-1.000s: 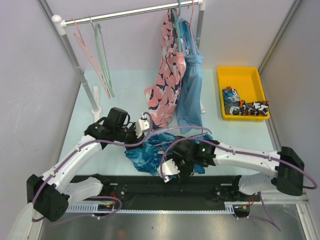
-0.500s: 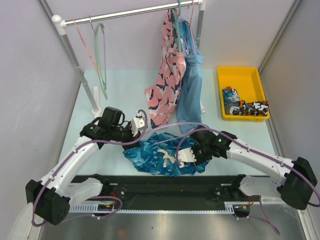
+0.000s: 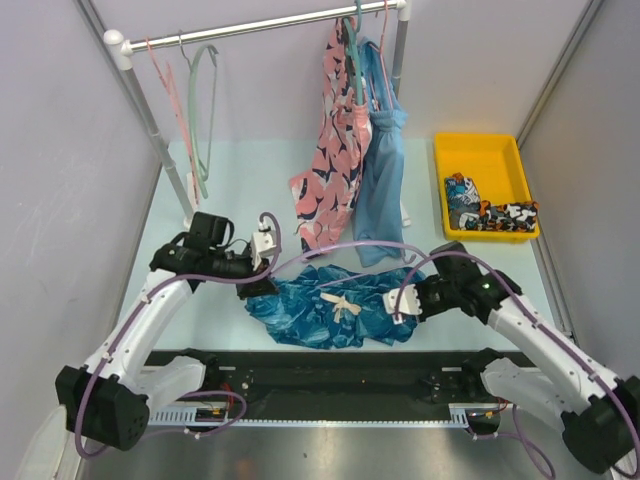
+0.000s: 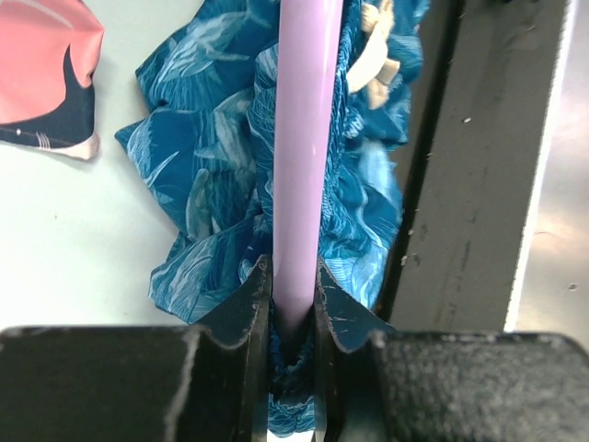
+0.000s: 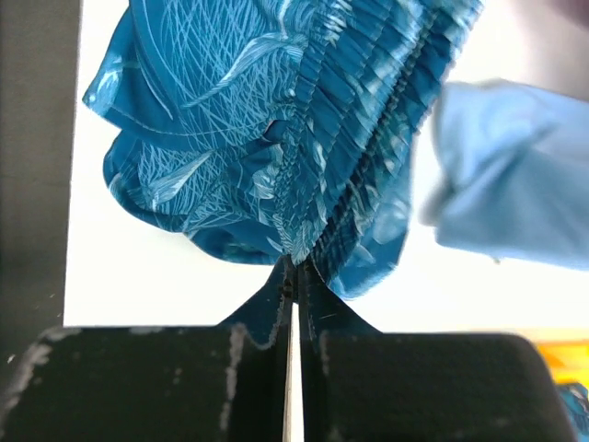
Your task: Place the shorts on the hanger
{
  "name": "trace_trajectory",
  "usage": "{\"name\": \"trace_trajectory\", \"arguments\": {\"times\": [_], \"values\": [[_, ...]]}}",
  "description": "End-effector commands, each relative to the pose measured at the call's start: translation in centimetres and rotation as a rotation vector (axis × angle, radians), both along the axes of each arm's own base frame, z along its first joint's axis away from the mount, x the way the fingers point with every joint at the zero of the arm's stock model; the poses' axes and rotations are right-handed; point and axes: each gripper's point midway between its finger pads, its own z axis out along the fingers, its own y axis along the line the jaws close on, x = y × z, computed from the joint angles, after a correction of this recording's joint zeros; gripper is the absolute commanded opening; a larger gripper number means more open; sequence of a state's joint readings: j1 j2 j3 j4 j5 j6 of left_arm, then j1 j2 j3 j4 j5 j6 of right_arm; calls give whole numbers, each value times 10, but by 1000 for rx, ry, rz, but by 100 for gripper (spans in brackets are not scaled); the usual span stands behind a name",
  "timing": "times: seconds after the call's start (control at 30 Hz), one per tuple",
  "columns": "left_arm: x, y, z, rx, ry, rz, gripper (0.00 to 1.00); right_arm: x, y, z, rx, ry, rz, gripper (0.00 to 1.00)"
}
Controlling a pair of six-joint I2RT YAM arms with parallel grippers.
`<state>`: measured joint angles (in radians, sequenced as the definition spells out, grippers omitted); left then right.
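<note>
1. While your left tool (image 4: 293, 276) is pressed tight on the bar of the lilac hanger (image 4: 306, 138), with blue fabric bunched at both sides of its fingers, the shorts (image 3: 320, 312) lie spread on the worktop (image 3: 250, 190) between the two arms, near the front edge.
2. Your right tool (image 5: 294, 267) has its fingers pinched together on the gathered waistband at the other end of the shorts. In the top view the fabric stretches in a line from one tool to the other.
3. Count the task as partway done: hanger and shorts are together and each is gripped. The left wrist view shows the bar running along the waistband, but you cannot tell from it whether the bar sits inside the waistband or only lies on top.
4. The white drawstring (image 3: 345, 305) rests loose on the middle of the fabric, and neither tool has caught it.
5. What is left, as far as you can judge:
   - Get the shorts to hang properly from the bar.
   - Lift the pair off the worktop, where the fabric rests flat.
   - Probably hook the hanger onto the rail (image 3: 260, 25) at the back. A pink garment (image 3: 325, 170) and a light-blue garment (image 3: 380, 190) hang there on the right, and a green hanger (image 3: 205, 110) and a pink hanger (image 3: 165, 90) on the left.
</note>
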<state>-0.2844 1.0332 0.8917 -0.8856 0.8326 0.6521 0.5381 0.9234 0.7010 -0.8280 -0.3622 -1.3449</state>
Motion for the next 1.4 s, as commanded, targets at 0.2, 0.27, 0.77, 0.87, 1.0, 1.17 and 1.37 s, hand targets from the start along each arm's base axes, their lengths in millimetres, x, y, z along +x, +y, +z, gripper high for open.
{"name": "trace_trajectory", "arguments": {"times": [0.2, 0.27, 0.77, 0.87, 1.0, 1.17, 1.37], "values": [[-7, 1, 52, -168, -100, -42, 0, 0, -41, -5, 71, -19, -84, 0], [-6, 6, 50, -138, -121, -37, 0, 5, -46, -4, 87, -37, -86, 0], [13, 57, 9, 213, -263, -84, 0, 16, -74, 24, 202, -134, -138, 0], [12, 60, 4, 238, -262, -105, 0, 15, -71, 30, 208, -146, -119, 0], [11, 67, -5, 286, -247, -117, 0, 16, -72, 35, 200, -157, -116, 0], [13, 73, -14, 339, -262, -126, 0, 18, -72, 42, 196, -178, -105, 0], [14, 74, -21, 394, -250, -124, 1, 18, -66, 57, 210, -194, -72, 0]]}}
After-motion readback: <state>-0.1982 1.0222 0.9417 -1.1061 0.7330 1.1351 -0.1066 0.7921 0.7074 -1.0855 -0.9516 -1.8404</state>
